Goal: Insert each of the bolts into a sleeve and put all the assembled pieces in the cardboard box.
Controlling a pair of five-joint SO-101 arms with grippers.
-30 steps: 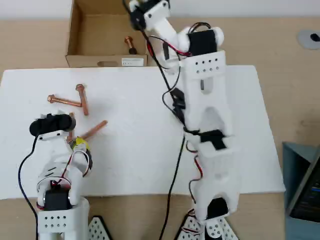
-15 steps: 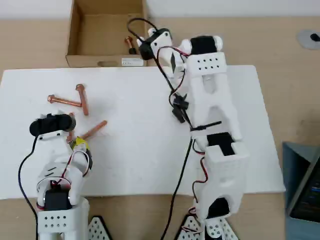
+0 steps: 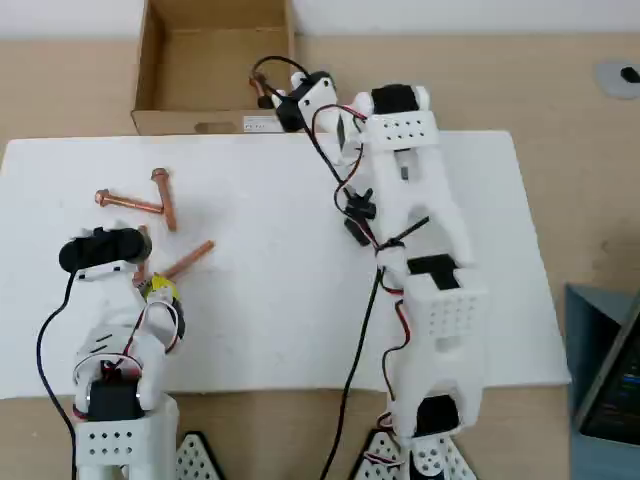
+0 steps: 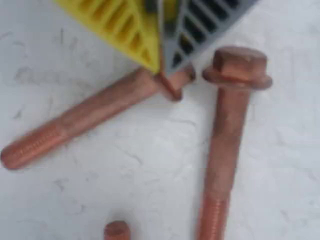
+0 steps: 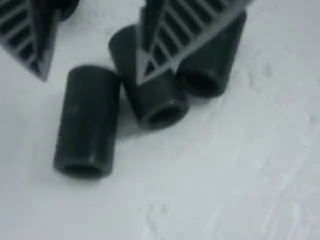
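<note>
In the left wrist view my left gripper [image 4: 161,74] is shut, its yellow and grey tips pinching the head of a copper bolt [image 4: 80,120] that lies on the white mat. A second bolt [image 4: 227,140] lies beside it. From above, the left gripper [image 3: 148,268] sits by that bolt [image 3: 190,258], with two more bolts [image 3: 128,203] farther out. My right gripper [image 5: 92,75] is open over three black sleeves; one sleeve [image 5: 85,122] lies between the fingers and another [image 5: 152,90] is partly under a finger [image 5: 185,35]. From above, the right gripper [image 3: 298,100] is over the mat, right of its middle.
One bolt with a black sleeve on it [image 3: 260,88] lies inside the box by its right wall. The white mat [image 3: 260,300] covers most of the table. A grey device [image 3: 605,370] stands at the right edge, and a round grey disc [image 3: 620,75] lies at the far right.
The right arm has drawn back from above the box and folded down, bringing its gripper over the sleeves on the mat. The left arm has kept still.
</note>
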